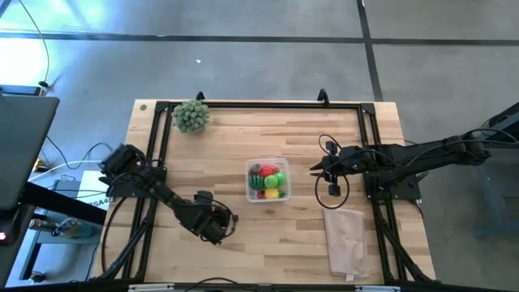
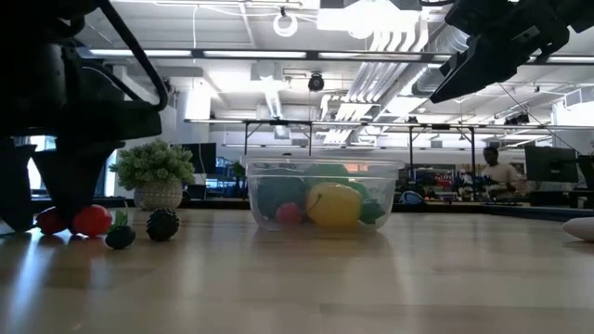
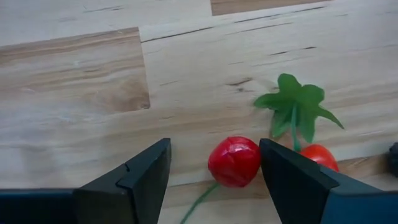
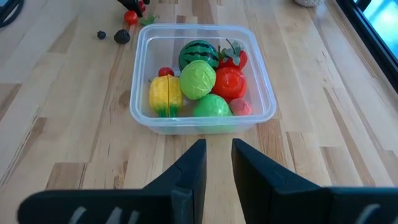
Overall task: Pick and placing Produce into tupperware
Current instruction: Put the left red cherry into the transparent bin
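Note:
The clear tupperware (image 1: 268, 180) sits mid-table, holding a striped green ball (image 4: 199, 55), a pale-green ball, a red tomato (image 4: 229, 82), a yellow piece (image 4: 166, 93) and other produce. My left gripper (image 3: 214, 180) is low over the table near its near edge, open. Its fingers stand on either side of a small red berry (image 3: 234, 162) on a green stem. A second red berry (image 3: 320, 157) and a green leaf (image 3: 295, 106) lie beside it. Dark berries (image 2: 162, 224) rest on the wood nearby. My right gripper (image 4: 219, 165) hovers right of the tupperware, fingers narrowly apart, holding nothing.
A bushy pale-green plant (image 1: 190, 116) stands in a pot at the far left corner. A folded beige cloth (image 1: 347, 239) lies near the right near edge. A black rail frame (image 1: 259, 105) borders the table. A person (image 2: 501, 172) sits far off in the room.

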You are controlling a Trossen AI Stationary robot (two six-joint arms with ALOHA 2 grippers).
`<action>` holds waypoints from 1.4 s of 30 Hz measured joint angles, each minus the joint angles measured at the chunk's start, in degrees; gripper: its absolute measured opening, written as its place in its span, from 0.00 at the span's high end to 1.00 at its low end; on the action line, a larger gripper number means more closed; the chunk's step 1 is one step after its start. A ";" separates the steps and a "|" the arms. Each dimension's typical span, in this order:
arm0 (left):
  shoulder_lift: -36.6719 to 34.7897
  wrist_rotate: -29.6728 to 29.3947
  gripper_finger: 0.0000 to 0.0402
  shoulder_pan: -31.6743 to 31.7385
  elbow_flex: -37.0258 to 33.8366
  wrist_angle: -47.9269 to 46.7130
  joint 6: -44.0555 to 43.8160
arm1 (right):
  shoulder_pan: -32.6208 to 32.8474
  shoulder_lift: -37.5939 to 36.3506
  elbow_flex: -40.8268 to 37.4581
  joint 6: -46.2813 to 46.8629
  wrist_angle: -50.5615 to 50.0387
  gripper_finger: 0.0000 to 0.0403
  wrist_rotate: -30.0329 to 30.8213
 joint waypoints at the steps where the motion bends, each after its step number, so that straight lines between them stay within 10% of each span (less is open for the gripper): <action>1: -0.13 -0.07 0.42 0.00 -0.43 0.44 0.02 | -0.01 0.00 0.00 0.00 -0.03 0.83 -0.01; 29: -0.02 -0.22 0.43 0.00 -0.84 1.06 1.48 | 0.00 0.00 0.00 0.00 -0.02 0.83 -0.02; 42: 0.04 -1.03 0.67 0.00 -0.93 0.91 -0.01 | -0.01 0.00 0.00 0.00 -0.02 0.83 -0.02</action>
